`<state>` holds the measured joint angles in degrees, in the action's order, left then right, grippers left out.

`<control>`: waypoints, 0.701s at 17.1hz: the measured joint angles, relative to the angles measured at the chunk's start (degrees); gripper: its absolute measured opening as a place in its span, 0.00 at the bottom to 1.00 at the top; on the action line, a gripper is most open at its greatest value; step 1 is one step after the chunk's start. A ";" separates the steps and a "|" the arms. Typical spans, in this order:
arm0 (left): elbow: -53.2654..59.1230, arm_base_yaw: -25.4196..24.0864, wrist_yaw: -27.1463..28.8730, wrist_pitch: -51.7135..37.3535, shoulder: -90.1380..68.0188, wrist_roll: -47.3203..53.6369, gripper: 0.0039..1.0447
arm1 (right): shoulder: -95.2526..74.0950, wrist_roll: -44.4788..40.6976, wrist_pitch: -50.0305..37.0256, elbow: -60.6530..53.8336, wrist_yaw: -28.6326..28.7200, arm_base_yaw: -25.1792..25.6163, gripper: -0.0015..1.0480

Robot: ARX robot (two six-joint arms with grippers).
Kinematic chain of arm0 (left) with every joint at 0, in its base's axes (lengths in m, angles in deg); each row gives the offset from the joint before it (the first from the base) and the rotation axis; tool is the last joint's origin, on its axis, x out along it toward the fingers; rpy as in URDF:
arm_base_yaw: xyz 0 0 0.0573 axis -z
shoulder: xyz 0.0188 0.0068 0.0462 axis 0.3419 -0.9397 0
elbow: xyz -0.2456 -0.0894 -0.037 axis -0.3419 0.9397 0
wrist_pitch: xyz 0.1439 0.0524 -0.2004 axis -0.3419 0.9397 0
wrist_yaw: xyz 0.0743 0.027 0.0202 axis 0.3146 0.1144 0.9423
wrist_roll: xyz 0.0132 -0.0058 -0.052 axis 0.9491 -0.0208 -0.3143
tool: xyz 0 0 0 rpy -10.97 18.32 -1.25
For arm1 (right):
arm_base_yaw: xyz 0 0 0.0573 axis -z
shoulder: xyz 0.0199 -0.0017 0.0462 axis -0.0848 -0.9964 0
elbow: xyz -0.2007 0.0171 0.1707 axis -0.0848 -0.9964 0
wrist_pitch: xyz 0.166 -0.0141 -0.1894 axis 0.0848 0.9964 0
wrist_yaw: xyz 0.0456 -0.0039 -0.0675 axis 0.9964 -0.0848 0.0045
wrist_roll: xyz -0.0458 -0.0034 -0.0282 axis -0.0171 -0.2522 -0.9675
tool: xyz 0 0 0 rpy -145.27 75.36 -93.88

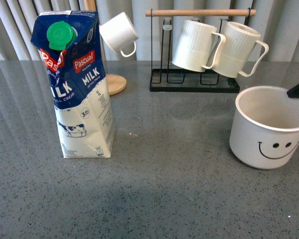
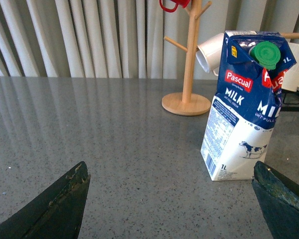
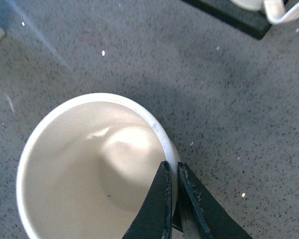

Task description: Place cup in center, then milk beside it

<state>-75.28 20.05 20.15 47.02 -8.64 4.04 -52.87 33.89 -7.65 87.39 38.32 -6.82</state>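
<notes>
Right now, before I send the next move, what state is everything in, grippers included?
cup: upright, empty, rim pinched by right gripper.
milk: standing upright, green cap on, untouched.
right gripper: shut on cup rim, one finger inside, one outside.
left gripper: open, empty.
ribbed mugs: tilted on rack.
small cup: hanging on wooden tree.

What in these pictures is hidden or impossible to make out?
- Handle of the cup: in the front view, lost at the right edge.
- Its smiley face: the right wrist view looks down into the cup, hiding the side.
- The red object on the wooden stand: in the left wrist view, cut off by the top edge.
- Small print on the milk carton: too small in both views.
- The left gripper: outside the front view.
</notes>
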 joint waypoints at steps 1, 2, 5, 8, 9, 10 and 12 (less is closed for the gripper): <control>0.00 0.00 0.00 0.00 0.00 0.00 0.94 | 1.38 1.07 0.22 1.07 -0.04 -0.94 0.03; 0.00 0.00 0.00 0.00 0.00 0.00 0.94 | 2.32 2.01 0.22 1.66 -0.04 -1.95 0.03; 0.00 0.00 0.00 0.00 0.00 0.00 0.94 | 4.63 7.28 -0.72 2.91 -0.66 -8.13 0.03; 0.00 0.00 0.00 0.00 0.00 0.00 0.94 | 3.91 11.65 -3.50 2.25 -2.25 -12.44 0.03; 0.00 0.00 0.00 0.00 0.00 0.00 0.94 | 2.99 13.62 -4.94 1.92 -3.21 -13.27 0.03; 0.00 0.00 0.00 0.00 0.00 0.02 0.94 | 1.42 15.93 -6.47 1.36 -3.65 -13.86 0.03; 0.00 0.00 0.00 0.00 0.00 0.00 0.94 | -0.28 18.45 -8.85 -0.09 -3.78 -13.86 0.03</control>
<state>-75.28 20.05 20.15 47.02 -8.64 4.04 -53.15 52.34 -16.50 87.30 34.54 -20.68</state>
